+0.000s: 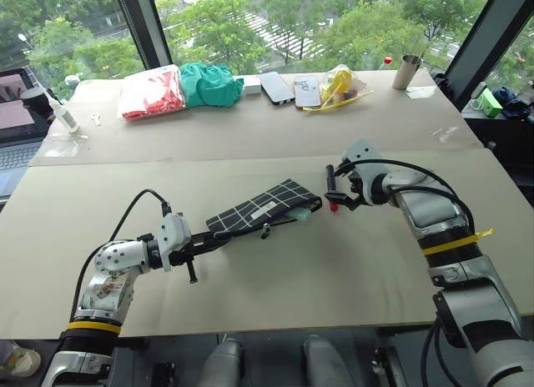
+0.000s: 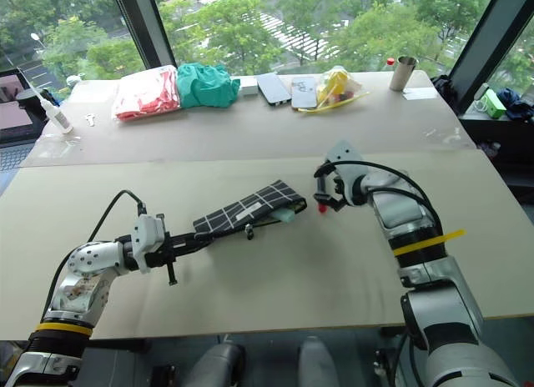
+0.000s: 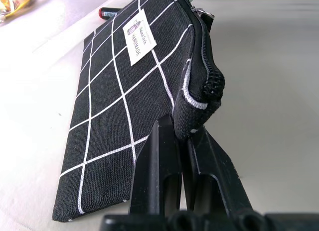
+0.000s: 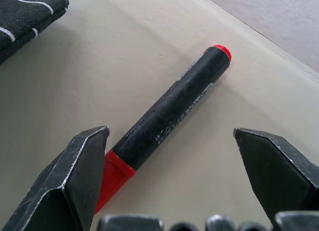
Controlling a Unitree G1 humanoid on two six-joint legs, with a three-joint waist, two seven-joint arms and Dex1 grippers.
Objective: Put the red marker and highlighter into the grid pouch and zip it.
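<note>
Marker: we see the red marker (image 4: 172,116) lying flat on the tabletop (image 1: 350,270), just off the pouch's open end, at about three o'clock from it in the head views.
Marker's long axis: in the right wrist view it runs slantwise between the two fingers, red cap end low by one finger, the small red tip pointing away; it is neither square across the gap nor in line with it.
Right fingers: the right gripper (image 1: 340,189) hangs just above the marker with its fingers spread wide and nothing between them yet; one finger (image 4: 70,181) overlaps the cap end in that view, and we cannot tell whether it touches.
Nearer arm: the right one, plainly; the left is busy at the pouch's far end.
Pouch: the grid pouch (image 1: 263,207) is held up off the tabletop, long axis running from about eight o'clock up to two o'clock, mouth toward the marker.
Left fingers: the left gripper (image 3: 183,141) has its fingers closed tight on the pouch's corner by the zipper end.
Highlighter: the highlighter (image 1: 300,215) shows as a pale green bit at the pouch's mouth, seemingly partly inside.
Our judgement: we would turn the right wrist until the fingers stand square across the barrel, then lower and close.
</note>
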